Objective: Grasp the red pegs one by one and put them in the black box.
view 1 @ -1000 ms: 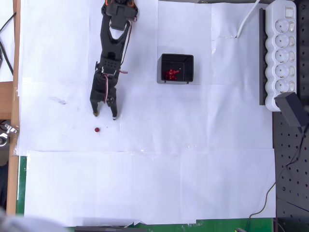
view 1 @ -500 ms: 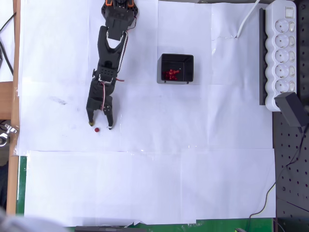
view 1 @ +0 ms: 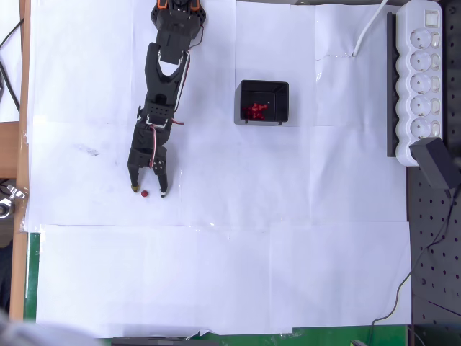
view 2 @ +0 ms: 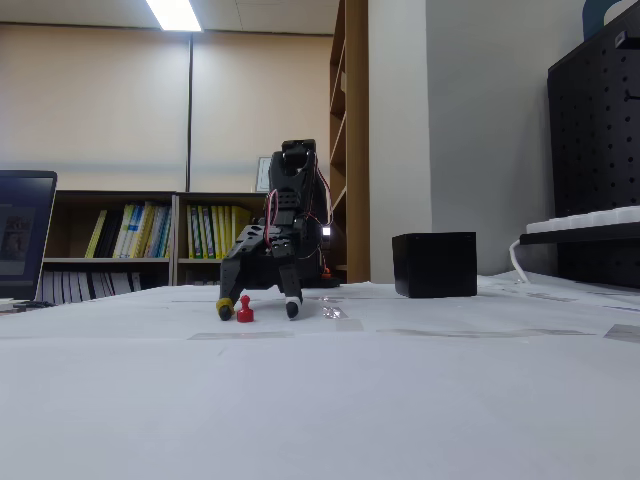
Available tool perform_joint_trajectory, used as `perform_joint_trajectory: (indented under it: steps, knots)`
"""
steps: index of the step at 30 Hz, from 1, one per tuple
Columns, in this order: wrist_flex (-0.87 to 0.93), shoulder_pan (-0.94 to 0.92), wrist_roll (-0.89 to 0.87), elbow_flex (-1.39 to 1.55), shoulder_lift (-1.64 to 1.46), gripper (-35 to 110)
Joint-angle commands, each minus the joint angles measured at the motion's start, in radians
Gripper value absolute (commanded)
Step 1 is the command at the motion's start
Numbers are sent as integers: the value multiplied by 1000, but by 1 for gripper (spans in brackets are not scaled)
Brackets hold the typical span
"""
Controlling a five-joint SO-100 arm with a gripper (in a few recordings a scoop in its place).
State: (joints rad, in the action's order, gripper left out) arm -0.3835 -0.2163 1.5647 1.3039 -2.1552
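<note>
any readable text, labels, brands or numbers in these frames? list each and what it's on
None can be read.
Book spines on the shelf in the fixed view: any titles too small and blurred.
Framed sheet on the back wall: blurred.
White power strip, black box, and the arm with its tool: no visible markings.

One loose red peg (view 1: 145, 193), one black box (view 1: 263, 101) holding several clustered pegs, uncountable.
</note>
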Motion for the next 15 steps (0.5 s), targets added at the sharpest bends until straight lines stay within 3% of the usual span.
perform_joint_trajectory:
  steps: [1,10,15]
  knots:
    - [6,2,6,28,-20,26]
    - [6,8,6,64,-48,26]
    - [9,12,9,63,-48,17]
